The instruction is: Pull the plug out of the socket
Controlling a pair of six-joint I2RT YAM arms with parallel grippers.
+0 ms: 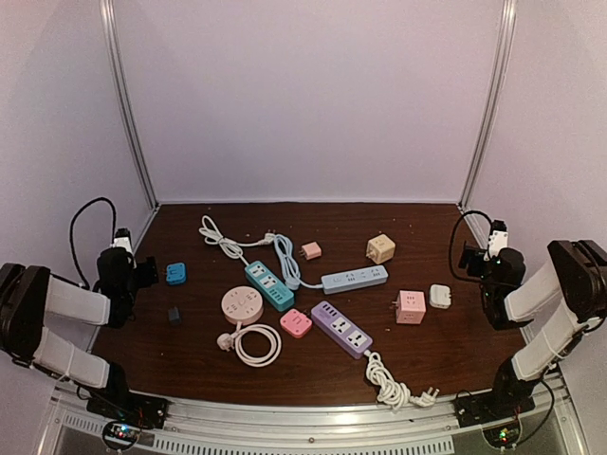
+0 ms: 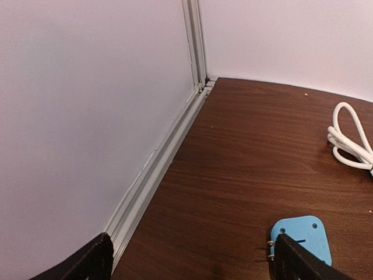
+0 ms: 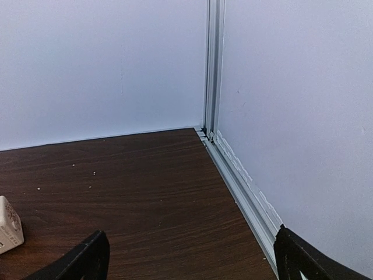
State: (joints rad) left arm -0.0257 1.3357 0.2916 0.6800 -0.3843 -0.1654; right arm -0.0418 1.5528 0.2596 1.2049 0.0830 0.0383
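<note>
Several power strips lie mid-table: a teal one (image 1: 269,285), a grey-blue one (image 1: 355,279), a purple one (image 1: 341,329) and a round pink one (image 1: 241,304). A pink adapter (image 1: 295,323) lies against the purple strip's left end. I cannot tell which plug sits in a socket. My left gripper (image 1: 144,275) is open and empty at the left wall, beside a blue adapter (image 1: 175,273), which shows by the right finger in the left wrist view (image 2: 300,233). My right gripper (image 1: 471,258) is open and empty at the right wall.
A beige cube (image 1: 380,248) also shows at the left edge of the right wrist view (image 3: 9,230). A pink cube (image 1: 411,306), a white adapter (image 1: 440,296), a small pink plug (image 1: 310,250) and a dark block (image 1: 174,315) lie about. White cables (image 1: 220,239) loop across the table (image 2: 349,140).
</note>
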